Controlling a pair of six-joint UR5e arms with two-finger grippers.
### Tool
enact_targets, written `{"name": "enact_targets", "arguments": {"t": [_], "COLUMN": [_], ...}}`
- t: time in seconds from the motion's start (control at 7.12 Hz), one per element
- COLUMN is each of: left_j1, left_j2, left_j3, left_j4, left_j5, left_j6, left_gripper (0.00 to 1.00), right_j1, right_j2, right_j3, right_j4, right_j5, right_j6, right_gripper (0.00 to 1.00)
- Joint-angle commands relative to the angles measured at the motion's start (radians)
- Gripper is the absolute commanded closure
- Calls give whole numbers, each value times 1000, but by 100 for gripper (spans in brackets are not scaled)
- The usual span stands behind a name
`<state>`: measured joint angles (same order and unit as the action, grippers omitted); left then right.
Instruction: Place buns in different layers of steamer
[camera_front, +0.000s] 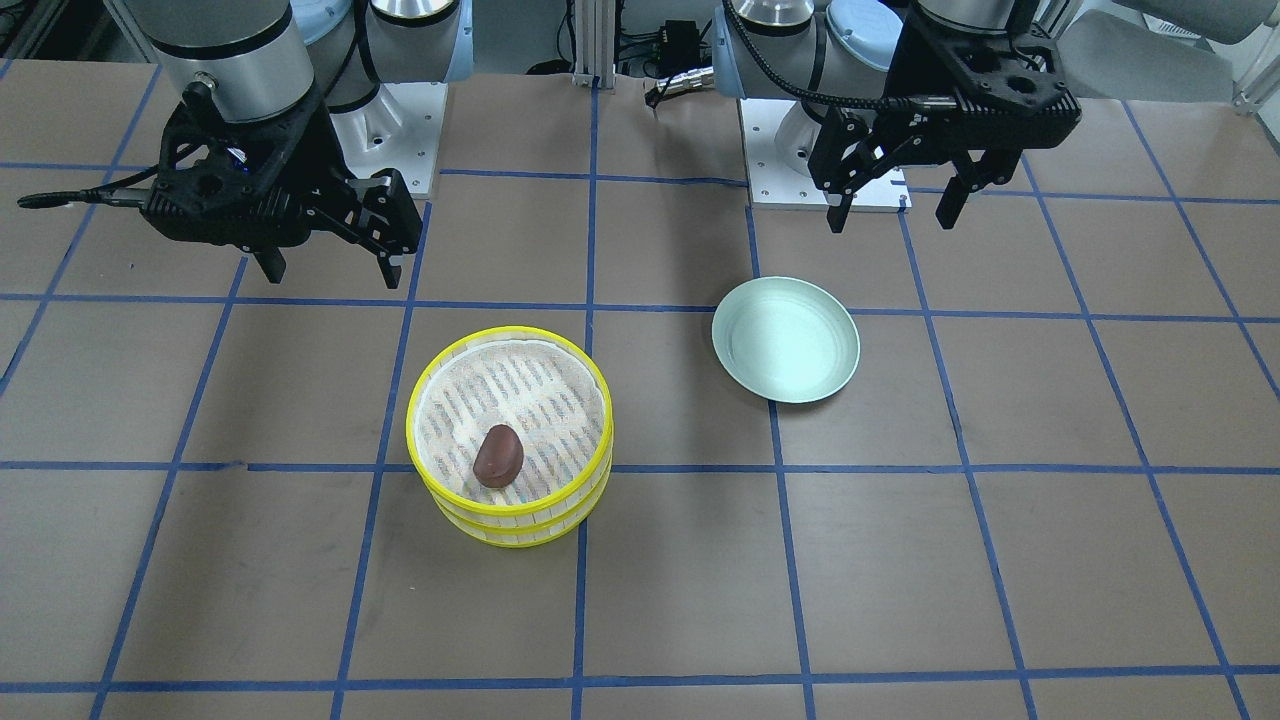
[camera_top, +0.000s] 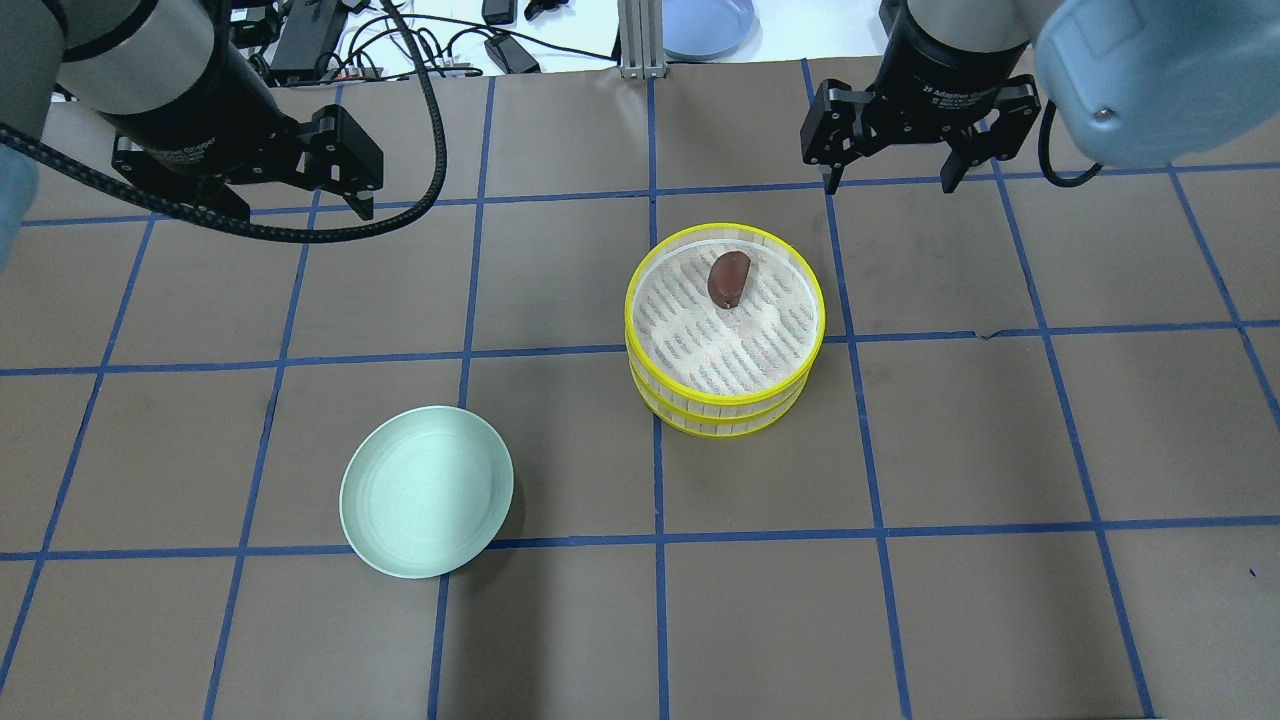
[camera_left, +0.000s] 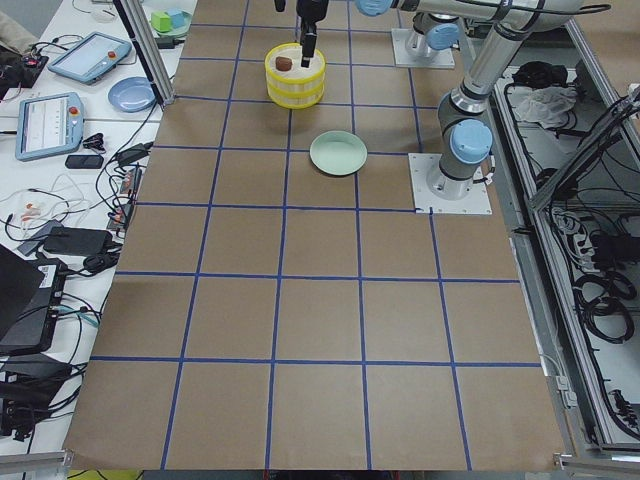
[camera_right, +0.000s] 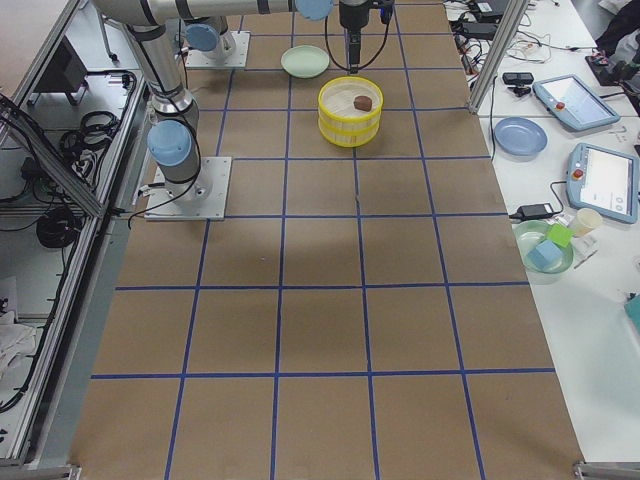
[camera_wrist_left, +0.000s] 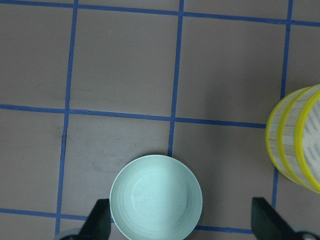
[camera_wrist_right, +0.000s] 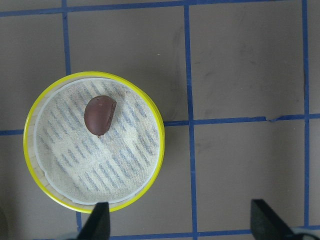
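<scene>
Overhead, brown bun (camera_top: 728, 278) tops steamer (camera_top: 722, 408); left wrist seemingly catches only its wall.

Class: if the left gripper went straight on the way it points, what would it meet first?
Probably the pale green plate, seen between the fingertips of the left gripper in its wrist view; depth is unclear, so perhaps bare table instead.

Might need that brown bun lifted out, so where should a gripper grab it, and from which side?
Probably straight down from above, pinching the brown bun across its narrower width; it lies on the top mesh of the steamer, whose rim blocks side approaches.
</scene>
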<state>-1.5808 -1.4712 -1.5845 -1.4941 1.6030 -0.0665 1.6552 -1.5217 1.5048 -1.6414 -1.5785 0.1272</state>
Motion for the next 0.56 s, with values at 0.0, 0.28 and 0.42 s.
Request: {"name": "enact_targets", "arguments": {"t": [0.0,0.28,0.42], "left_j1": [-2,1,1], "left_j2": [8,8,8], "left_j3": [-5,-12,-12], "left_j4": [-8,2,2], "left_j5": [-8,-12,-8], "left_j6": [7,7,8], "left_gripper": [0,0,0], "right_j1": [0,0,0], "right_j2": [0,0,0], "right_j3": [0,0,0], "right_j4": [0,-2,-2], "right_j5": [0,0,0], "right_j6": [-1,-1,-3], "right_gripper": [0,0,0]}}
